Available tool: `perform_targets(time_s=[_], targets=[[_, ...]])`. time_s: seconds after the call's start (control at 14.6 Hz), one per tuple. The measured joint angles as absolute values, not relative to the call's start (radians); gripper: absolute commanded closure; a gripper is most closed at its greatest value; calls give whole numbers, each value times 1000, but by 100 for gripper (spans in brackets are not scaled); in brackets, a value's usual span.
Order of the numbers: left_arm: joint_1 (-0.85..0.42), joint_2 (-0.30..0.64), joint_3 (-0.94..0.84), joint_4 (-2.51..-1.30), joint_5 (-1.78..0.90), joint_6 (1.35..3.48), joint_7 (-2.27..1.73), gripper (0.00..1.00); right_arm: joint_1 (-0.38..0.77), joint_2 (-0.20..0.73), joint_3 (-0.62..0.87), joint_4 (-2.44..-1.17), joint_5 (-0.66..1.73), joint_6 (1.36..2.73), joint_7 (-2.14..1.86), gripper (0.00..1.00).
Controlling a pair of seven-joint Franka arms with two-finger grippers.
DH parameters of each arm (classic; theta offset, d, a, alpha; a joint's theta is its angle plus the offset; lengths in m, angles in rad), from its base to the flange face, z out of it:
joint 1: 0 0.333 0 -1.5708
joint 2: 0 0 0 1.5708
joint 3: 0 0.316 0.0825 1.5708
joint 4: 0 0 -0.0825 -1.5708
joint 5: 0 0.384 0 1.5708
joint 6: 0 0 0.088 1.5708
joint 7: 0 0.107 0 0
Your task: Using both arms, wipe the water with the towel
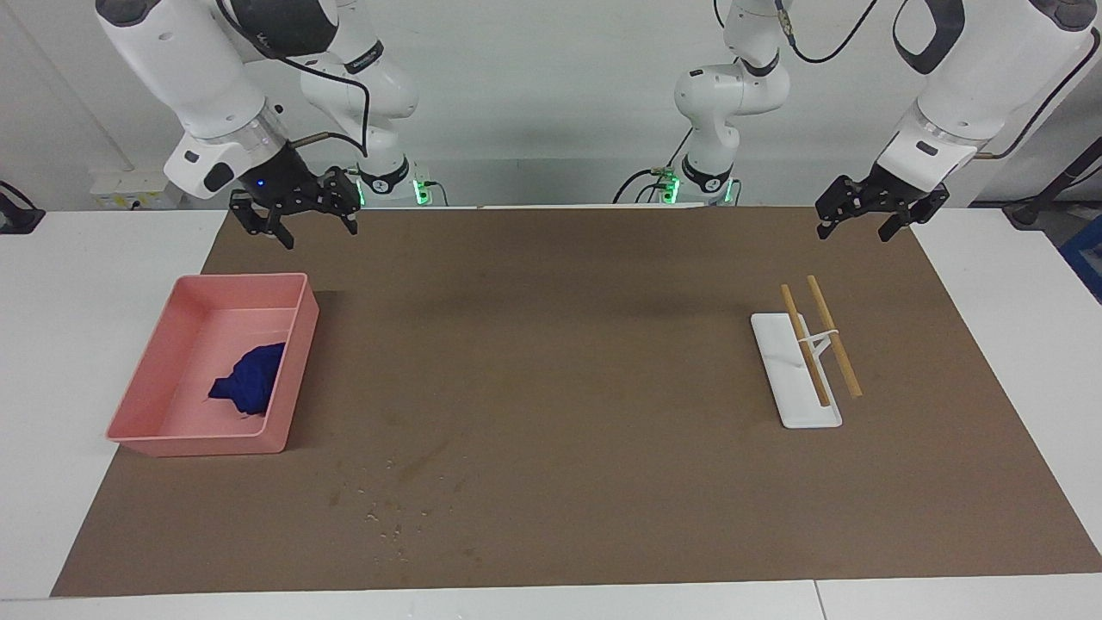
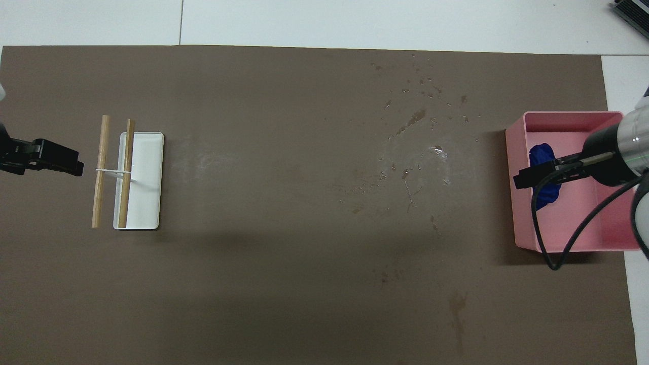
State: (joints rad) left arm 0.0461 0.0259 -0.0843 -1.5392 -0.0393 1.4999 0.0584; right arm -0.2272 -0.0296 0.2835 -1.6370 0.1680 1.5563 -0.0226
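Observation:
The blue towel (image 1: 250,379) lies bunched in the pink tray (image 1: 172,435) at the right arm's end of the table. In the overhead view the towel (image 2: 541,153) is partly covered by the raised right gripper (image 2: 525,178). The right gripper (image 1: 314,228) is open and empty, well above the tray and touching nothing. The water (image 1: 396,508) is scattered droplets and damp blotches on the brown mat, beside the tray and farther from the robots; it also shows in the overhead view (image 2: 421,116). The left gripper (image 1: 854,231) is open and empty, waiting in the air at the left arm's end (image 2: 61,159).
A white flat plate (image 1: 805,413) with two wooden sticks (image 1: 833,336) tied across it lies on the mat toward the left arm's end. It shows in the overhead view (image 2: 147,203) beside the left gripper. The brown mat (image 1: 585,344) covers most of the table.

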Motion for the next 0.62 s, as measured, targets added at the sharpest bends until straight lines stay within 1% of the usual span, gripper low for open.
perform_targets(time_s=[0.07, 0.21, 0.41, 0.48, 0.62], targets=[[46, 26, -84, -1539, -39, 1500, 58, 0, -219, -31, 290, -1635, 171, 1556, 5, 0], [46, 26, -84, -1539, -39, 1500, 58, 0, -150, -33, 258, -1635, 160, 1562, 37, 0], [46, 26, -84, -1539, -39, 1500, 58, 0, -8, -34, 94, -1637, 139, 1605, 47, 0], [46, 26, -84, -1539, -39, 1500, 58, 0, 24, -34, 53, -1635, 122, 1624, 44, 0], [46, 26, -84, -1539, -39, 1500, 58, 0, 53, -25, 31, -1598, 71, 1583, 44, 0]])
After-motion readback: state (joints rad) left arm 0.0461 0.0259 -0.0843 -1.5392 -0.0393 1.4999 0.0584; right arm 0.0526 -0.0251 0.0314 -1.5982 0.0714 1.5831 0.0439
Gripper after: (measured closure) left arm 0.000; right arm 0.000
